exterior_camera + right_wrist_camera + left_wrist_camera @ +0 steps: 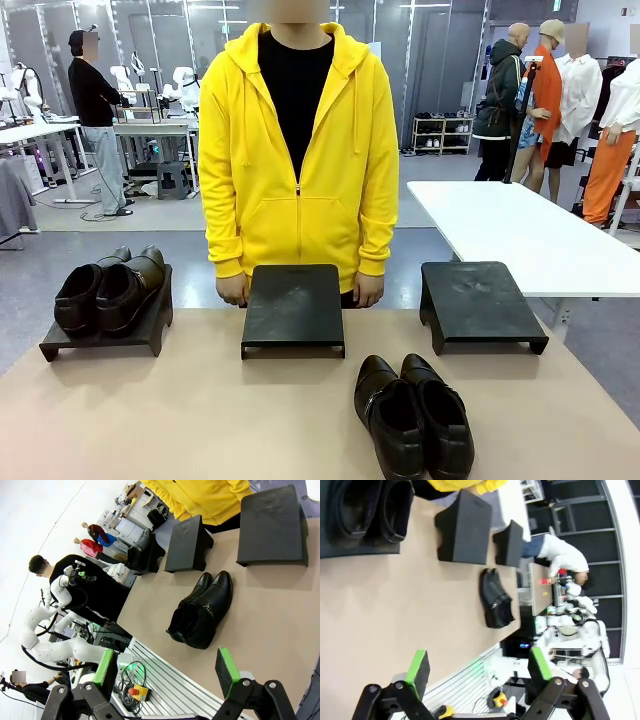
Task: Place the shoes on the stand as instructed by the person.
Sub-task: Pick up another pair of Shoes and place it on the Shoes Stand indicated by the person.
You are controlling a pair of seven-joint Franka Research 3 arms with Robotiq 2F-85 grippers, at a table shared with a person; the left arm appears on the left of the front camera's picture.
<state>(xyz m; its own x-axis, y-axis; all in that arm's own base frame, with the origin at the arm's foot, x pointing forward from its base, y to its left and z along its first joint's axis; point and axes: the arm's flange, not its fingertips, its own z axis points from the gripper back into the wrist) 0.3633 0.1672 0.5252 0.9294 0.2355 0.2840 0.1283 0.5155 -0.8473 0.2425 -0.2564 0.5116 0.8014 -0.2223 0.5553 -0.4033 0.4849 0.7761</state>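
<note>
One pair of glossy black shoes [412, 415] lies on the tan table near its front edge, right of centre, toes toward the person; it also shows as shoes [202, 611] and shoes [496, 599]. A second pair [108, 288] rests on the left black stand [100, 338], also seen at the top left as a pair [367, 507]. The middle stand [294, 307] and right stand [478, 303] are bare. The person [297, 150] in a yellow hoodie stands behind the middle stand, hands at the table's far edge. My left gripper [477, 672] and right gripper [167, 672] are open, high above the table, holding nothing.
A white table [530, 235] stands behind the right stand. Bare tan tabletop [200, 410] spreads left of the loose pair. A slotted metal rail [165, 680] runs along the table's near edge, with an emergency-stop button [136, 692] beside it.
</note>
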